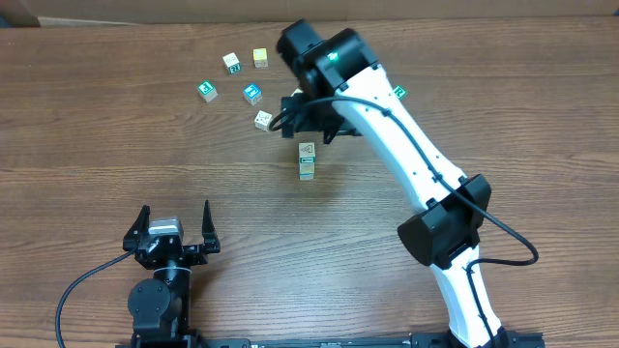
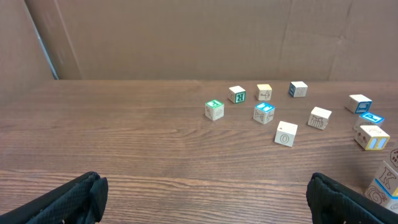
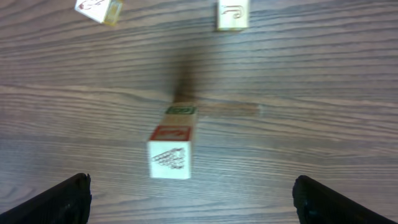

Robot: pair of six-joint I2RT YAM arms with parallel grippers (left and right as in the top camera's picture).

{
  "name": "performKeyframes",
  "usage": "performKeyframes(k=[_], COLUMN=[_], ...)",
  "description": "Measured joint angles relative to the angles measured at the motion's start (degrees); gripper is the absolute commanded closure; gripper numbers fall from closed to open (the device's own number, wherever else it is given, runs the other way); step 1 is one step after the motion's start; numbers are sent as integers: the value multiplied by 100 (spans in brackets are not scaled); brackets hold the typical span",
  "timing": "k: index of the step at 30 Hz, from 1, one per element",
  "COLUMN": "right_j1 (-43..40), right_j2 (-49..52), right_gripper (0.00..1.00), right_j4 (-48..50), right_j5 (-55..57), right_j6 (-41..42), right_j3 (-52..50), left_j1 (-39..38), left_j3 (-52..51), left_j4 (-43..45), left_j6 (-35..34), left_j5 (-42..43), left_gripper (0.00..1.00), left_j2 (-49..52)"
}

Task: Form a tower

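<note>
Right hand (image 3: 191, 200) spread wide above tower (image 3: 171, 155); loose cubes (image 1: 251, 94) nearby.

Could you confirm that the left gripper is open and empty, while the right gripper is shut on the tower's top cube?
Not quite. The right gripper is open, not shut on the tower. The right wrist view shows its fingers spread wide and the tower standing untouched. The left gripper is indeed open and empty.
</note>
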Motion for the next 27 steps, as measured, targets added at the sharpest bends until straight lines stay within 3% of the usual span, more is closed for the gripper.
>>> performKeyframes(k=[27], right_j1=[291], right_j2=[4], right_gripper=[0], right_j4=[1709], right_j5=[203], right_j6=[201], right_j3=[-2177], left_j1=[0], left_j3=[0], left_j4=[0], left_j6=[0], left_j5=[0], left_gripper=[0], left_j2=[0])
